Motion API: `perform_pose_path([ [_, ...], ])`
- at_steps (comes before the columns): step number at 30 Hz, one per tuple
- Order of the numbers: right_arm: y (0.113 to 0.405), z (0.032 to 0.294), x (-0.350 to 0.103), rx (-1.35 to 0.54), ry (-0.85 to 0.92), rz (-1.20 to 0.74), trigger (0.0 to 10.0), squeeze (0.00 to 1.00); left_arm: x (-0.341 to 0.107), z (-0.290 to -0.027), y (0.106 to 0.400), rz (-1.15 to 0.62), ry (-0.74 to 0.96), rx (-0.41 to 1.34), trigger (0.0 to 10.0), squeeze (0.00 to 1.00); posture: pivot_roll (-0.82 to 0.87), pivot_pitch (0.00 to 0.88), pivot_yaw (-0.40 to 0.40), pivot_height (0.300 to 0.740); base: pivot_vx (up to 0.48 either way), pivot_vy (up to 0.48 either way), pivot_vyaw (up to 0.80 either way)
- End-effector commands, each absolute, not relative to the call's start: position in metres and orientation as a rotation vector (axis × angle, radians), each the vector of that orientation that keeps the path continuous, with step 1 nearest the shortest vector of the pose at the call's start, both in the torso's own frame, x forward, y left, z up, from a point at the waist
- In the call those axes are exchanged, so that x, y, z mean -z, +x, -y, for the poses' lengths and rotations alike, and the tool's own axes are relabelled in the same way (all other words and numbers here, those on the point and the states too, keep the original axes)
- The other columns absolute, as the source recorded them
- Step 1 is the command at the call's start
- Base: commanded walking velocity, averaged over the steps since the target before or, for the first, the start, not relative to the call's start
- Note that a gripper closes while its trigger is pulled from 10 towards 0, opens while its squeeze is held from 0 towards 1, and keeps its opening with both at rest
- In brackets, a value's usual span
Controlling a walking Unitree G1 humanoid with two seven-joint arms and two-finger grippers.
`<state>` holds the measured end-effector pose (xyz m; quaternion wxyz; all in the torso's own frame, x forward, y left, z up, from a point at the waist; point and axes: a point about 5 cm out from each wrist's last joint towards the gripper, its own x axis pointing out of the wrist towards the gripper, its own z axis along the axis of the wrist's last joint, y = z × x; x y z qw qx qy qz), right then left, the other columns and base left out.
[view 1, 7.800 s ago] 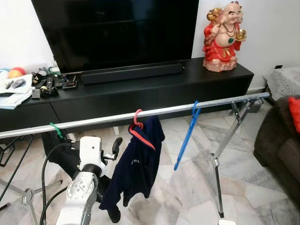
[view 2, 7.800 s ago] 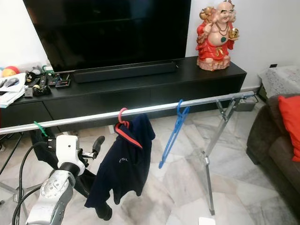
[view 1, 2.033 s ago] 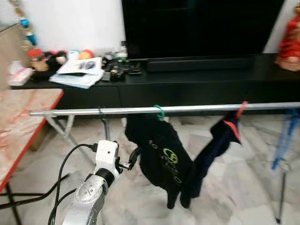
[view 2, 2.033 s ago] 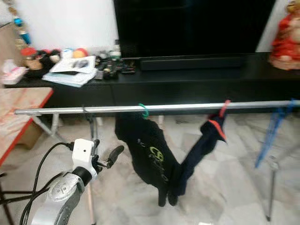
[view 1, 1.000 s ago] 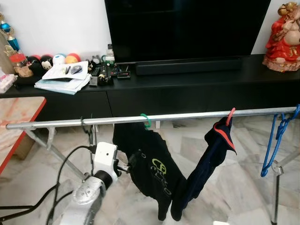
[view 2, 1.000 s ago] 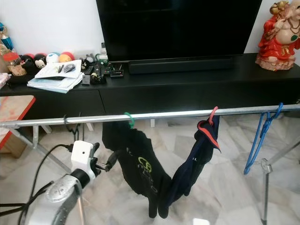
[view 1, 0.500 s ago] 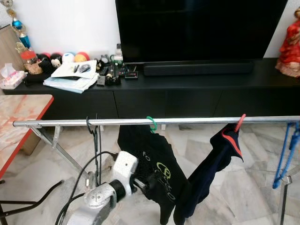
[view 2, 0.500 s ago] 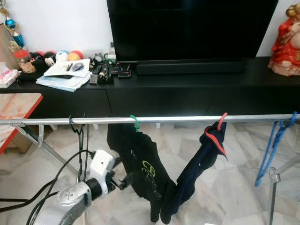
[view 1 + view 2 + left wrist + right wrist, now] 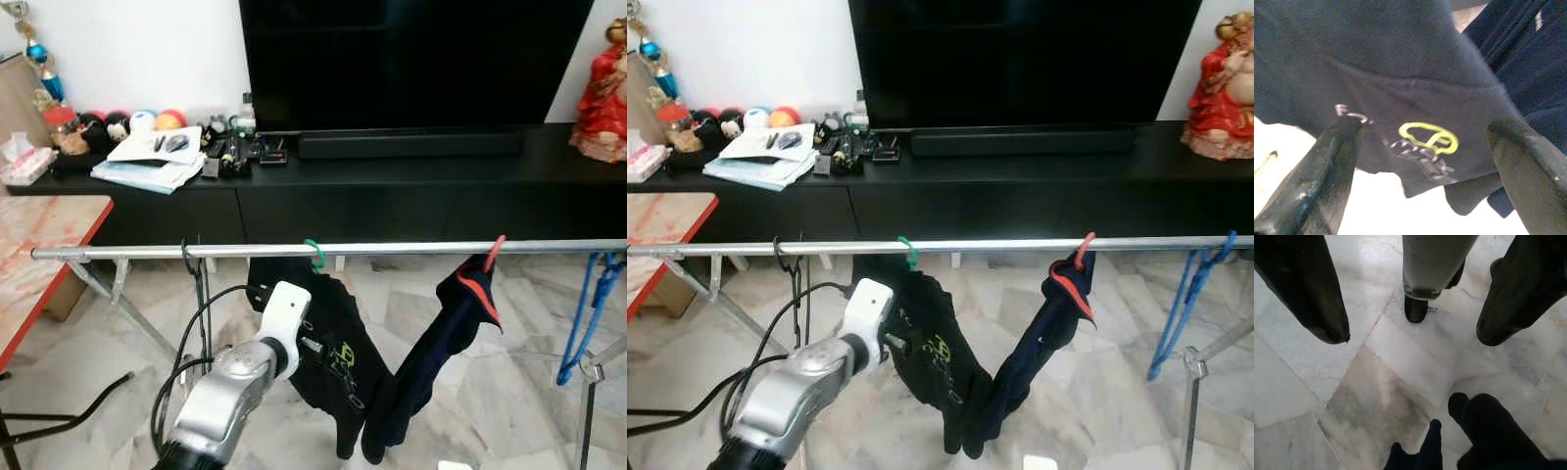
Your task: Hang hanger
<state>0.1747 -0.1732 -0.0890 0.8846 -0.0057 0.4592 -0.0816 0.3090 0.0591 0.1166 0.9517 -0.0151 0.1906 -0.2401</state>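
Note:
A silver clothes rail runs across in front of me. A thin black hanger hangs bare near its left end. Beside it a green hanger carries a black shirt with a yellow logo. Further right are a red hanger with a navy garment and a bare blue hanger. My left gripper is raised below the rail, right at the black shirt, open with the shirt's front just beyond its fingers. My right gripper hangs open over the marble floor.
A black TV bench with a large TV stands behind the rail, with papers and small items on its left end. A red-topped table is at the left. A rack leg stands under my right gripper.
My left arm has lowered and swung right, bringing its gripper up against the black shirt. The hangers stay on the rail. The camera has shifted slightly.

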Motion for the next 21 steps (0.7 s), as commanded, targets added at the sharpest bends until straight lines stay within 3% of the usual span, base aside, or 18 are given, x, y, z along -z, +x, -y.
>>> perform_pose_path([
  [1, 0.172, 0.168, 0.091, 0.164, -0.009, -0.975, 10.0, 0.00, -0.121, -0.056, 0.312, -0.399, -0.037, 0.473, 10.0, 0.00, 0.10, 0.044, 0.032, 0.740, 0.000, 0.000, 0.00],
  [6, 0.174, 0.177, 0.089, 0.179, -0.013, -0.970, 10.0, 0.00, -0.129, -0.041, 0.322, -0.405, -0.053, 0.399, 10.0, 0.00, 0.10, 0.042, 0.031, 0.740, 0.000, 0.000, 0.00],
  [8, 0.172, 0.195, 0.088, 0.197, -0.019, -0.970, 10.0, 0.00, -0.138, -0.035, 0.323, -0.391, -0.093, 0.426, 10.0, 0.00, 0.09, 0.042, 0.034, 0.740, 0.000, 0.000, 0.00],
  [14, 0.165, 0.220, 0.087, 0.224, -0.028, -0.975, 10.0, 0.00, -0.138, -0.045, 0.329, -0.403, -0.095, 0.339, 10.0, 0.00, 0.10, 0.043, 0.031, 0.740, 0.000, 0.000, 0.00],
  [21, 0.169, 0.195, 0.090, 0.198, -0.020, -0.974, 10.0, 0.00, -0.129, -0.069, 0.343, -0.454, -0.068, 0.187, 10.0, 0.00, 0.10, 0.044, 0.030, 0.740, 0.000, 0.000, 0.00],
])
